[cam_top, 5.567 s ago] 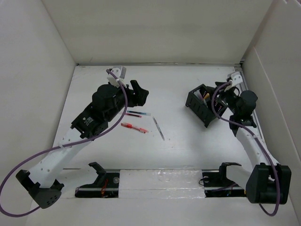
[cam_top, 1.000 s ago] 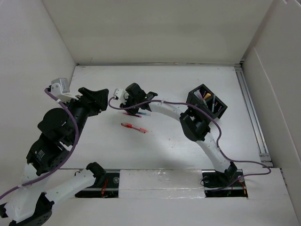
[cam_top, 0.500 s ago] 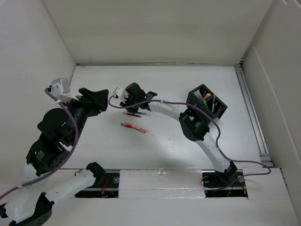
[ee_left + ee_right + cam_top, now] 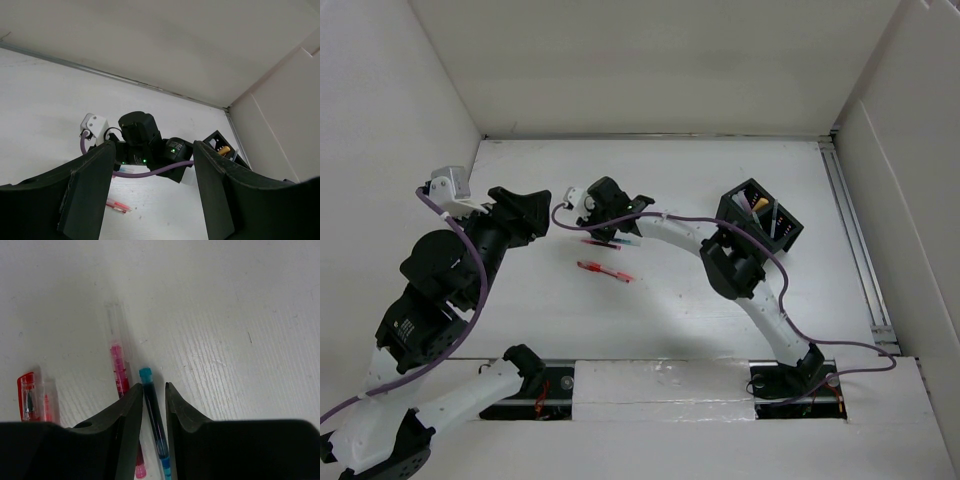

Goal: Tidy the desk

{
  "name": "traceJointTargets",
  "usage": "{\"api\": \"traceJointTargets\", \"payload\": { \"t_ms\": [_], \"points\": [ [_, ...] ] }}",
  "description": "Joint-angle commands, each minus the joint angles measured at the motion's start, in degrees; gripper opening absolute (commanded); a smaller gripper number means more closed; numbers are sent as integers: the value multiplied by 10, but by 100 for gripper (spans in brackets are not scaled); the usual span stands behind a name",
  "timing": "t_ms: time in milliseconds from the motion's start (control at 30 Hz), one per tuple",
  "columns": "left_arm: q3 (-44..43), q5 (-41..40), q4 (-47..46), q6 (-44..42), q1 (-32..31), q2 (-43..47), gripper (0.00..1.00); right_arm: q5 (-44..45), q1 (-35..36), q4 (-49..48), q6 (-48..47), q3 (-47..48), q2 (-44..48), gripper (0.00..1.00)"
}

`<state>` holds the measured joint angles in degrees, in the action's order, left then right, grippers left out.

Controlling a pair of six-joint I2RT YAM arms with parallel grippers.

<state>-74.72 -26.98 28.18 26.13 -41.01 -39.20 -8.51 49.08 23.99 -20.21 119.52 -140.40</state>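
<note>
The white desk (image 4: 670, 330) holds three pens. My right gripper (image 4: 154, 386) is down on the desk, its jaws narrowly apart on either side of a blue pen (image 4: 152, 410). A sliver of desk shows beside the pen. A pink pen (image 4: 120, 377) lies just left of it and a red pen (image 4: 32, 400) further left. In the top view the right gripper (image 4: 610, 235) is mid-desk, with the red pen (image 4: 603, 270) nearer me. My left gripper (image 4: 542, 212) is open and empty, raised to the left of the pens. In its wrist view the left gripper (image 4: 154, 150) faces the right wrist.
A black slotted pen-holder box (image 4: 760, 225) with pens in it stands right of centre; it also shows in the left wrist view (image 4: 222, 147). The right arm's purple cable (image 4: 720, 235) arcs over the desk. A metal rail (image 4: 850, 230) runs along the right edge. White walls stand on three sides.
Since 5.6 s ago the left arm pulled back left, the right arm swung from the holder to the pens, and a grey pen left the desk. Nothing has visibly moved in the last second.
</note>
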Motion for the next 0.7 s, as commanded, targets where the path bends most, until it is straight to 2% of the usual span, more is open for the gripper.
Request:
{"api": "traceJointTargets", "payload": {
  "t_ms": [0,433,533,567,633,667],
  "points": [
    [-10,6,-8,-12,2,-6,59,-4,-10,-5,9,-5,-4,30],
    [-17,-6,-10,-29,2,-12,60,2,-33,-7,10,-36,0,29],
    [-17,-6,-10,-29,2,-15,60,17,-39,-13,10,-55,13,20],
    [-16,-7,-10,-31,2,-16,60,23,-45,-20,10,-64,22,14],
    [-15,-11,-13,-33,2,-18,60,28,-50,-30,10,-90,33,9],
    [-15,-11,-15,-34,2,-20,60,30,-57,-34,11,-98,37,4]
  ]
}}
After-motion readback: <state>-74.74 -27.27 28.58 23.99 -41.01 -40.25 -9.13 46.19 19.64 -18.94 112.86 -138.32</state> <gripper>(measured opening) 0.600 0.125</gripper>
